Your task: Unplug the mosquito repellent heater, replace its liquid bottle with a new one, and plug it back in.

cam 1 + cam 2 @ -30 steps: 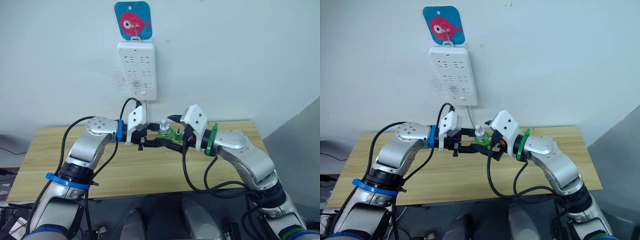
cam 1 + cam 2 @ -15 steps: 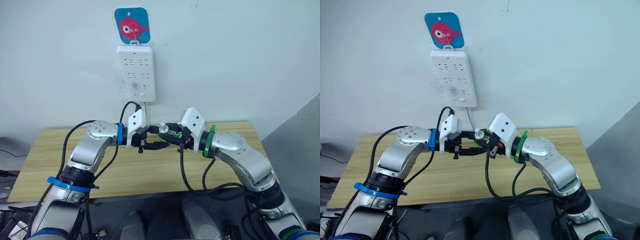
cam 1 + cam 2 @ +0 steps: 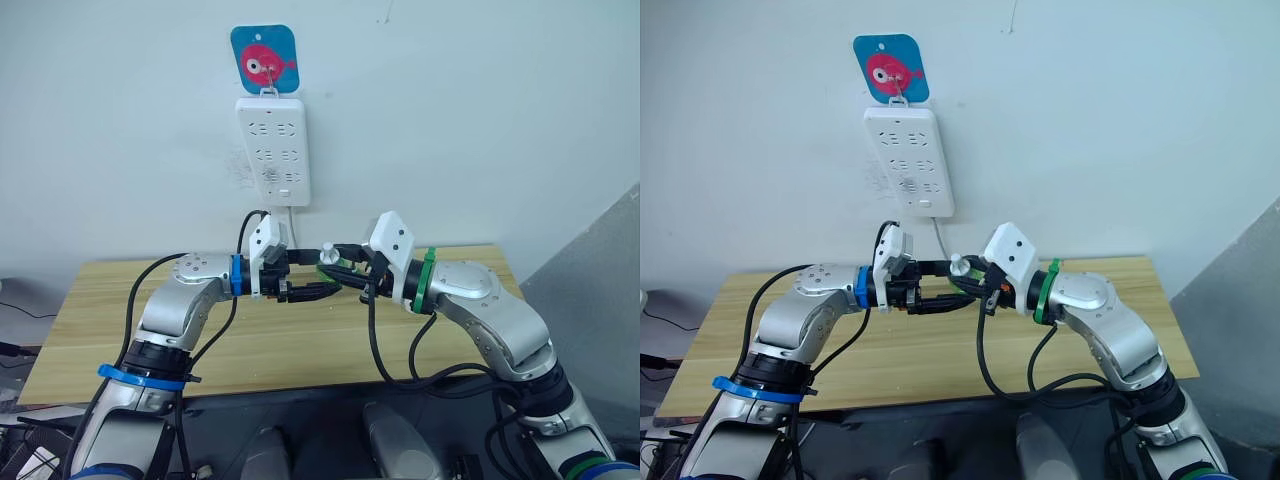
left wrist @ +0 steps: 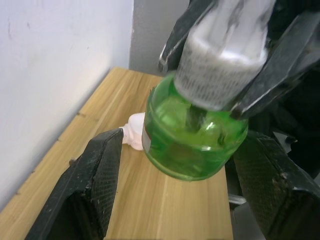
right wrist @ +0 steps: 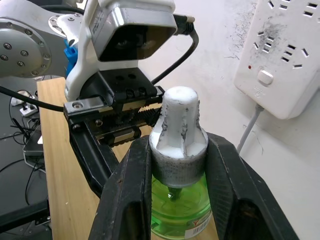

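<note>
Table (image 3: pixel 90 330): wooden, against the wall.
Strip (image 3: pixel 273 148): white, hung on the far wall above the table, sockets empty.
Right gripper (image 5: pixel 176 165): pinches the bottle by its white cap, apparently offering it across.
Left gripper (image 4: pixel 170 185): fingers spread wide either side of the green body, not touching, likely set to take it.
Bottle (image 4: pixel 195 137): held mid-air between the arms.
Heater (image 4: pixel 134 136): seemingly the white piece on the table beyond.

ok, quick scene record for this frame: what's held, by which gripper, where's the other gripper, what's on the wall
held: green liquid bottle with white cap
holder: right gripper, shut on the cap collar
left gripper: open, fingers either side of the bottle's green body, not touching
wall: white power strip, sockets empty, hung under a blue fish hook
below: wooden table
</note>
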Robot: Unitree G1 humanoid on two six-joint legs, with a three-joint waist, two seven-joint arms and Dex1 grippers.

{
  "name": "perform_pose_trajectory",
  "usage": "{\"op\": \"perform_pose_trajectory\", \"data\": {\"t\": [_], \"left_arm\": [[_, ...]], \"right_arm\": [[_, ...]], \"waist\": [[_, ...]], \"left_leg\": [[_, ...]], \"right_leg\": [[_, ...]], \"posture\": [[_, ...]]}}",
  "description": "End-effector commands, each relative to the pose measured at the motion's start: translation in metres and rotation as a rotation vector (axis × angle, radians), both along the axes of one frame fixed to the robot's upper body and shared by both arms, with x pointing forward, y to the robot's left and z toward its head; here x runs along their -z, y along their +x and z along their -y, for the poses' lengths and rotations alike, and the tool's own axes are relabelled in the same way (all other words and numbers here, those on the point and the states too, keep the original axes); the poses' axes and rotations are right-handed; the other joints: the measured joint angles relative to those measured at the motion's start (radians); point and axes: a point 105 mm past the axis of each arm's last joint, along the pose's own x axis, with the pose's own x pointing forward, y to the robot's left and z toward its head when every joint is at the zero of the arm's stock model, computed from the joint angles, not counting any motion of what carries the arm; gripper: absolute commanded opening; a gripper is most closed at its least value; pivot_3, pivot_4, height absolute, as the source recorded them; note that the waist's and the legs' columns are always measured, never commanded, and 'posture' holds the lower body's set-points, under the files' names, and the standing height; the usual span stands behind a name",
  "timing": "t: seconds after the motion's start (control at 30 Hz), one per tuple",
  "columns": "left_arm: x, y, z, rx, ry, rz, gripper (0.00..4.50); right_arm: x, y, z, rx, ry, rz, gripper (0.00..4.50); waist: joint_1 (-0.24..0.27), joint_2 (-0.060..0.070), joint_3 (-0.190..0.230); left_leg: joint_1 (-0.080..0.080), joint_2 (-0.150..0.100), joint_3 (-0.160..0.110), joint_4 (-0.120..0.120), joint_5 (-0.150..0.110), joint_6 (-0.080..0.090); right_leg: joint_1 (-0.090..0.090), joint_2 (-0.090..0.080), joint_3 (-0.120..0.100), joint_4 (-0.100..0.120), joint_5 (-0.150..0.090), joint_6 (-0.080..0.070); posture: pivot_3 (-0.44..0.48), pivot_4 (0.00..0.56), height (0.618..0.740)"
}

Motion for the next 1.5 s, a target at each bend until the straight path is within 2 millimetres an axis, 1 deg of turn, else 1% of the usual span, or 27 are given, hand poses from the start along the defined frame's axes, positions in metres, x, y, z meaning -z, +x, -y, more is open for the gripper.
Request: {"op": "perform_pose_trajectory", "data": {"t": [0.03, 0.07, 0.1, 0.13, 0.17, 0.23, 0.27, 0.33, 0.5, 0.6, 0.63, 0.67, 0.77, 0.8, 0.9, 1.0, 1.03, 1.17, 1.2, 1.23, 1.3, 1.33, 1.4, 1.5], "left_arm": [[-0.007, -0.009, 0.005, 0.051, -0.017, 0.018, 3.53], [-0.007, -0.01, 0.006, 0.056, -0.017, 0.017, 3.53], [-0.006, -0.011, 0.007, 0.06, -0.017, 0.017, 3.23], [-0.006, -0.011, 0.008, 0.063, -0.016, 0.018, 3.12], [-0.006, -0.011, 0.008, 0.061, -0.018, 0.018, 2.91], [-0.004, -0.011, 0.008, 0.064, -0.007, 0.013, 2.35], [-0.002, -0.012, 0.008, 0.069, 0.006, 0.012, 2.3], [0.0, -0.011, 0.007, 0.071, 0.021, 0.029, 2.3], [-0.006, -0.009, 0.012, 0.071, 0.002, 0.07, 2.3], [-0.006, -0.016, 0.015, 0.12, 0.034, 0.119, 2.3], [-0.004, -0.019, 0.015, 0.149, 0.06, 0.142, 2.3], [-0.002, -0.023, 0.015, 0.18, 0.09, 0.167, 2.3], [0.0, -0.028, 0.013, 0.22, 0.118, 0.188, 2.3], [-0.001, -0.028, 0.013, 0.221, 0.116, 0.187, 2.3], [-0.002, -0.027, 0.012, 0.215, 0.112, 0.189, 2.29], [-0.003, -0.027, 0.009, 0.198, 0.103, 0.172, 2.29], [-0.002, -0.027, 0.008, 0.19, 0.1, 0.16, 2.29], [0.002, -0.026, 0.002, 0.138, 0.099, 0.137, 2.28], [0.002, -0.025, 0.001, 0.125, 0.099, 0.133, 2.28], [0.003, -0.025, 0.001, 0.115, 0.101, 0.13, 2.28], [0.004, -0.024, -0.001, 0.094, 0.109, 0.126, 2.28], [0.005, -0.023, 0.0, 0.085, 0.108, 0.12, 2.28], [0.005, -0.022, 0.002, 0.073, 0.105, 0.114, 2.28], [0.005, -0.019, 0.005, 0.051, 0.104, 0.118, 2.28]], "right_arm": [[-0.011, -0.007, -0.004, -0.038, 0.03, 0.036, 1.08], [-0.012, -0.008, -0.004, -0.04, 0.032, 0.034, 1.08], [-0.012, -0.008, -0.004, -0.04, 0.034, 0.033, 1.08], [-0.012, -0.008, -0.005, -0.04, 0.036, 0.033, 1.08], [-0.013, -0.008, -0.005, -0.042, 0.036, 0.032, 1.08], [-0.013, -0.008, -0.005, -0.044, 0.038, 0.03, 1.08], [-0.014, -0.009, -0.005, -0.045, 0.037, 0.029, 1.08], [-0.013, -0.009, -0.005, -0.046, 0.036, 0.027, 1.08], [-0.008, -0.013, -0.005, -0.089, 0.015, 0.002, 1.08], [-0.001, -0.023, -0.006, -0.281, -0.035, -0.013, 1.08], [0.001, -0.021, -0.005, -0.345, -0.065, -0.009, 1.08], [0.003, -0.015, -0.004, -0.396, -0.099, -0.005, 1.08], [0.0, 0.006, -0.002, -0.473, -0.149, -0.003, 1.08], [0.0, 0.008, -0.001, -0.506, -0.171, -0.005, 1.08], [-0.007, -0.001, 0.005, -0.585, -0.179, -0.073, 1.08], [-0.013, -0.003, 0.014, -0.584, -0.173, -0.069, 1.08], [-0.017, -0.003, 0.019, -0.572, -0.17, -0.06, 1.83], [-0.028, -0.007, 0.038, -0.465, -0.155, 0.003, 3.14], [-0.03, -0.009, 0.041, -0.433, -0.146, 0.018, 3.58], [-0.031, -0.01, 0.044, -0.394, -0.13, 0.031, 3.9], [-0.032, -0.01, 0.047, -0.276, -0.089, 0.078, 3.95], [-0.029, -0.015, 0.045, -0.227, -0.066, 0.097, 3.95], [-0.027, -0.02, 0.037, -0.107, -0.005, 0.121, 3.95], [-0.023, -0.023, 0.023, -0.003, 0.041, 0.129, 3.95]], "waist": [[0.0, 0.0, -0.002], [0.0, 0.0, -0.004], [0.0, 0.0, -0.005], [0.0, 0.0, -0.006], [0.0, 0.0, -0.006], [0.0, 0.0, -0.007], [0.0, 0.0, -0.008], [-0.001, 0.0, -0.008], [0.0, 0.0, -0.009], [0.0, 0.0, -0.009], [-0.001, 0.0, -0.009], [-0.003, 0.0, -0.009], [-0.023, 0.0, -0.009], [-0.028, 0.0, -0.009], [-0.027, 0.0, -0.009], [-0.025, 0.0, -0.009], [-0.025, 0.0, -0.009], [-0.025, 0.0, -0.009], [-0.025, 0.001, -0.009], [-0.025, 0.0, -0.009], [-0.024, 0.001, -0.009], [-0.024, 0.001, -0.009], [-0.025, 0.001, -0.009], [-0.03, 0.001, -0.009]], "left_leg": [[0.0, 0.0, 0.0, 0.0, 0.0, 0.0], [0.0, 0.0, 0.0, 0.0, 0.0, 0.0], [0.0, 0.0, 0.0, 0.0, 0.0, 0.0], [0.0, 0.0, 0.0, 0.0, 0.0, 0.0], [0.0, 0.0, 0.0, 0.0, 0.0, 0.0], [0.0, 0.0, 0.0, 0.0, 0.0, 0.0], [0.0, 0.0, 0.0, 0.0, 0.0, 0.0], [0.0, 0.0, 0.0, 0.0, 0.0, 0.0], [0.0, 0.0, 0.0, 0.0, 0.0, 0.0], [0.0, 0.0, 0.0, 0.0, 0.0, 0.0], [0.0, 0.0, 0.0, 0.0, 0.0, 0.0], [0.001, 0.0, 0.001, 0.0, 0.0, 0.0], [0.003, 0.0, 0.003, 0.0, 0.001, 0.002], [0.003, 0.0, 0.003, 0.0, 0.002, 0.003], [0.002, 0.0, 0.001, 0.0, 0.002, 0.003], [0.001, 0.0, 0.0, -0.001, 0.002, 0.003], [0.001, 0.0, -0.001, -0.001, 0.001, 0.003], [0.001, -0.001, -0.001, -0.001, 0.002, 0.003], [0.001, -0.001, -0.001, -0.001, 0.002, 0.003], [0.001, 0.0, -0.001, -0.001, 0.002, 0.003], [0.001, 0.0, -0.001, 0.0, 0.002, 0.003], [0.001, 0.0, -0.001, 0.0, 0.002, 0.003], [0.002, 0.0, -0.001, 0.0, 0.002, 0.003], [0.002, 0.0, 0.001, 0.0, 0.002, 0.003]], "right_leg": [[0.0, 0.0, 0.0, 0.0, 0.0, 0.0], [0.0, 0.0, 0.0, 0.0, 0.0, 0.0], [0.0, 0.0, 0.0, 0.0, 0.0, 0.0], [0.0, 0.0, 0.0, 0.0, 0.0, 0.0], [0.0, 0.0, 0.0, 0.0, 0.0, 0.0], [0.0, 0.0, 0.0, 0.0, 0.0, 0.0], [0.0, 0.0, 0.0, 0.0, 0.0, 0.0], [0.0, 0.0, 0.0, 0.0, 0.0, 0.0], [0.001, 0.0, 0.0, 0.0, 0.0, 0.0], [0.001, 0.0, 0.0, 0.0, 0.0, 0.0], [0.001, 0.0, 0.0, 0.0, 0.0, 0.0], [0.001, 0.0, 0.001, 0.0, 0.0, 0.0], [0.002, 0.0, 0.002, 0.0, 0.0, -0.001], [0.002, 0.0, 0.002, 0.0, 0.0, -0.001], [0.002, 0.001, 0.001, 0.0, 0.0, -0.001], [0.002, 0.0, -0.001, 0.0, 0.003, -0.005], [0.002, 0.0, -0.001, 0.0, 0.003, -0.005], [0.002, 0.0, -0.001, 0.0, 0.003, -0.005], [0.002, 0.0, -0.001, 0.0, 0.003, -0.005], [0.002, 0.0, -0.001, 0.0, 0.002, -0.003], [0.002, 0.001, -0.001, 0.0, 0.0, -0.001], [0.002, 0.001, -0.001, 0.001, 0.0, 0.0], [0.002, 0.001, 0.0, 0.001, 0.0, 0.0], [0.001, 0.001, 0.002, 0.002, 0.0, 0.0]], "posture": [[-0.221, 0.104, 0.74], [-0.223, 0.104, 0.74], [-0.223, 0.104, 0.74], [-0.223, 0.103, 0.74], [-0.222, 0.103, 0.74], [-0.224, 0.101, 0.74], [-0.224, 0.101, 0.74], [-0.223, 0.1, 0.74], [-0.213, 0.098, 0.74], [-0.222, 0.103, 0.74], [-0.22, 0.105, 0.74], [-0.22, 0.105, 0.74], [-0.208, 0.112, 0.74], [-0.204, 0.113, 0.74], [-0.198, 0.114, 0.74], [-0.198, 0.115, 0.74], [-0.2, 0.116, 0.74], [-0.207, 0.121, 0.74], [-0.207, 0.121, 0.74], [-0.209, 0.122, 0.74], [-0.214, 0.125, 0.74], [-0.214, 0.125, 0.74], [-0.226, 0.129, 0.74], [-0.243, 0.132, 0.74]]}}
